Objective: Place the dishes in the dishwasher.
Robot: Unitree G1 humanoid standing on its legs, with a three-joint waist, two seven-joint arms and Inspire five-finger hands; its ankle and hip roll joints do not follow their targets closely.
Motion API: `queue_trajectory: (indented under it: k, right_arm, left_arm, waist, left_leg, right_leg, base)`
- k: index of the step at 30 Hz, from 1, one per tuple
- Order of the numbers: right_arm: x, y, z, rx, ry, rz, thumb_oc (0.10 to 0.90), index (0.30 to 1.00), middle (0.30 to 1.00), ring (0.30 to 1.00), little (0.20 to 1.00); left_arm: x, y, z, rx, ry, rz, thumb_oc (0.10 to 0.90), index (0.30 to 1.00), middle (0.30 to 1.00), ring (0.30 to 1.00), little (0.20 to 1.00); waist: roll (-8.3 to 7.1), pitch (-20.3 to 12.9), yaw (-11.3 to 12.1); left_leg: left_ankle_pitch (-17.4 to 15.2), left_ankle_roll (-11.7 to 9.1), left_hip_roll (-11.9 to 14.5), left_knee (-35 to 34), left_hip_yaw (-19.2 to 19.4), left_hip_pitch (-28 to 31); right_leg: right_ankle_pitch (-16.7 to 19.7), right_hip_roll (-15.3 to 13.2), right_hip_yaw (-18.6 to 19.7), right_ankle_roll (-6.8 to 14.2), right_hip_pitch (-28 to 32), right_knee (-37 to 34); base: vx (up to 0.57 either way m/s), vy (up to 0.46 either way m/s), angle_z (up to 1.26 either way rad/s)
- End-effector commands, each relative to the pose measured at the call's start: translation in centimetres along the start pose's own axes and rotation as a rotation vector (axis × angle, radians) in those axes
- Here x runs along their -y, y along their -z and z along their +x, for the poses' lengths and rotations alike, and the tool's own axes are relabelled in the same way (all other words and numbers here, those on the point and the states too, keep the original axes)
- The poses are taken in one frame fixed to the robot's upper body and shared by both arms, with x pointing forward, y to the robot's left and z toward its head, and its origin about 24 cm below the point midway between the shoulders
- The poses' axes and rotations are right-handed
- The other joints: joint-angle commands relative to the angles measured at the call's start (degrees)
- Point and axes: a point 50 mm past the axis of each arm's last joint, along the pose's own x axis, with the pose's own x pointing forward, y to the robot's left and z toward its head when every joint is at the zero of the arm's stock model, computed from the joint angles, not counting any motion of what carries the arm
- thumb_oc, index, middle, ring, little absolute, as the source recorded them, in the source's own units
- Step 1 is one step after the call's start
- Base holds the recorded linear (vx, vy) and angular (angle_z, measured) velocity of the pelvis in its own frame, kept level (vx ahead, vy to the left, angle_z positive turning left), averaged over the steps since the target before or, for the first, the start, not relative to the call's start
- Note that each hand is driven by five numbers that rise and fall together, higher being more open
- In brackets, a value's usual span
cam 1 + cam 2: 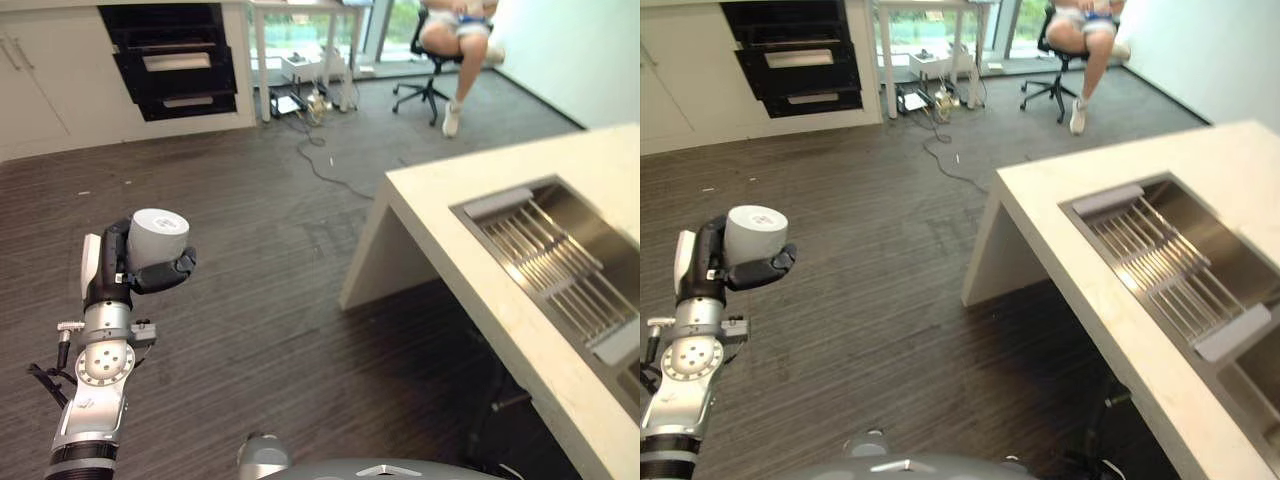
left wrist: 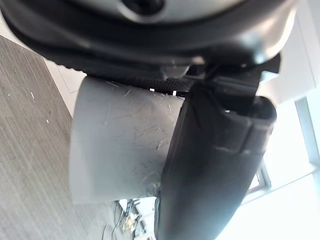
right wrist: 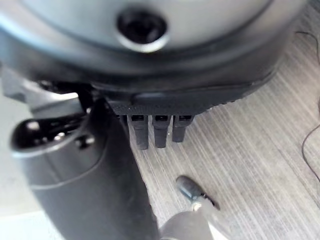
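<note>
My left hand (image 1: 152, 273) is raised over the dark wood floor at the lower left, shut on a pale grey cup (image 1: 158, 236). The cup is upside down in the grip, with its flat end up. In the left wrist view the cup's scuffed side (image 2: 120, 145) lies against the palm, with the thumb (image 2: 215, 165) pressed along it. A dark appliance with pulled-out drawers (image 1: 175, 60) is set in the white cabinets at the far left wall, well away from the cup. My right hand (image 3: 75, 190) hangs over the floor, holding nothing, its fingers relaxed.
A pale counter (image 1: 470, 260) with a steel sink (image 1: 600, 235) and a rod rack (image 1: 550, 265) stands at the right. At the back a person sits on an office chair (image 1: 430, 85) near a white table (image 1: 300, 20). Cables (image 1: 320, 150) trail over the floor.
</note>
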Motion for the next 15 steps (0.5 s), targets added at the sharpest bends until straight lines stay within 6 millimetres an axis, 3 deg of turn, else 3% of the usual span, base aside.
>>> queue_trajectory:
  k: [1,3,4,6,7,9,10,11,12,13,15]
  right_arm:
    - [0.0,-0.7,0.3,-0.007,0.028,0.003,0.800,0.900,0.900,0.900,0.900]
    - [0.6,-0.3,0.2,-0.026,0.053,0.026,0.800,0.900,0.900,0.900,0.900]
    - [0.7,-0.6,0.2,-0.012,0.078,0.084,0.800,0.900,0.900,0.900,0.900]
    - [0.7,-1.0,0.3,0.006,0.082,0.099,0.800,0.900,0.900,0.900,0.900]
    - [0.1,-1.8,0.5,0.039,0.055,0.082,0.800,0.900,0.900,0.900,0.900]
    - [-0.7,-2.6,0.8,0.037,0.022,0.009,0.800,0.900,0.900,0.900,0.900]
    - [-0.8,-3.3,0.9,0.047,0.018,-0.008,0.800,0.900,0.900,0.900,0.900]
    - [-0.7,-3.7,0.9,0.060,0.015,0.001,0.800,0.900,0.900,0.900,0.900]
    - [-1.3,-4.7,1.0,0.100,-0.010,0.048,0.800,0.900,0.900,0.900,0.900]
    - [-1.7,-5.5,1.1,0.129,-0.022,0.073,0.800,0.900,0.900,0.900,0.900]
    - [-2.5,-7.1,1.1,0.198,-0.054,0.103,0.800,0.900,0.900,0.900,0.900]
  left_arm:
    - [-1.1,-4.4,0.8,0.243,0.020,-0.005,0.400,0.300,0.300,0.300,0.300]
    - [-0.7,-3.9,0.6,0.220,0.051,0.003,0.400,0.300,0.300,0.300,0.300]
    - [0.2,-3.4,-0.1,0.189,0.102,-0.041,0.400,0.300,0.300,0.300,0.300]
    - [0.4,-3.2,-0.4,0.179,0.119,-0.042,0.400,0.300,0.300,0.300,0.300]
    - [0.7,-2.1,-0.9,0.141,0.152,-0.001,0.400,0.300,0.300,0.300,0.300]
    - [1.4,-0.5,-1.1,0.064,0.194,0.027,0.400,0.300,0.300,0.300,0.300]
    - [1.8,-0.3,-0.9,0.051,0.201,0.025,0.400,0.300,0.300,0.300,0.300]
    - [2.4,-0.1,-0.4,0.045,0.215,0.028,0.400,0.300,0.300,0.300,0.300]
    - [4.2,-1.1,0.4,0.079,0.262,0.014,0.400,0.300,0.300,0.300,0.300]
    - [5.2,-1.7,0.9,0.101,0.293,0.005,0.400,0.300,0.300,0.300,0.300]
    - [6.6,-2.5,1.3,0.122,0.329,-0.012,0.400,0.300,0.300,0.300,0.300]
  waist:
    - [3.03,-4.7,-2.2]
    - [3.49,-5.2,-2.6]
    - [4.41,-5.2,-2.0]
    - [3.96,-5.2,-2.1]
    - [3.29,-5.2,-1.6]
    - [2.55,-5.1,-1.7]
    - [2.43,-5.0,-2.4]
    - [2.36,-4.8,-3.2]
    - [3.09,-4.0,-6.0]
    - [3.44,-3.7,-6.9]
    - [3.21,-3.1,-8.0]
  left_leg:
    - [10.6,-7.6,13.4,0.3,7.7,5.2]
    - [11.0,-8.1,13.9,-1.0,9.0,5.6]
    - [7.6,-7.2,11.0,-3.9,6.3,4.4]
    - [6.4,-6.2,8.8,-3.7,4.6,3.1]
    - [3.4,-3.2,3.8,-3.7,2.4,1.9]
    - [1.1,-0.6,-0.8,-4.4,0.7,1.9]
    - [0.6,0.4,-2.5,-5.3,-1.2,2.4]
    - [1.1,1.0,-3.8,-6.8,-2.9,2.9]
    - [2.1,2.1,-4.9,-7.7,-7.1,3.3]
    - [2.2,2.3,-5.1,-7.7,-9.5,3.2]
    - [1.8,2.6,-6.1,-7.5,-13.2,3.7]
  right_leg:
    - [-0.3,0.4,-5.0,3.5,-1.1,-5.9]
    - [0.1,-0.5,-5.9,3.7,-0.9,-5.8]
    - [2.5,-3.6,-5.9,6.0,-0.7,-4.5]
    - [4.6,-6.0,-6.4,7.6,-0.2,-4.2]
    - [8.4,-10.3,-6.1,9.4,0.3,-1.9]
    - [12.0,-14.3,-3.3,11.0,-0.9,4.7]
    - [13.0,-14.9,1.0,11.4,-2.3,7.8]
    - [11.8,-13.8,7.4,10.9,-4.6,9.9]
    - [6.7,-6.5,20.1,8.1,-8.3,10.5]
    - [2.9,-2.3,25.5,7.4,-10.0,9.3]
    - [1.1,1.7,31.4,7.1,-11.5,5.6]
  base:
    - [-0.02,0.147,1.32]
    - [0.06,0.432,0.89]
    - [0.12,0.721,0.60]
    - [0.11,0.660,1.00]
    - [0.13,0.753,0.83]
    - [0.19,0.611,0.48]
    - [0.22,0.384,0.69]
    - [0.23,0.337,1.26]
    - [0.21,0.242,1.98]
    - [0.20,0.147,2.25]
    - [0.16,0.005,1.79]
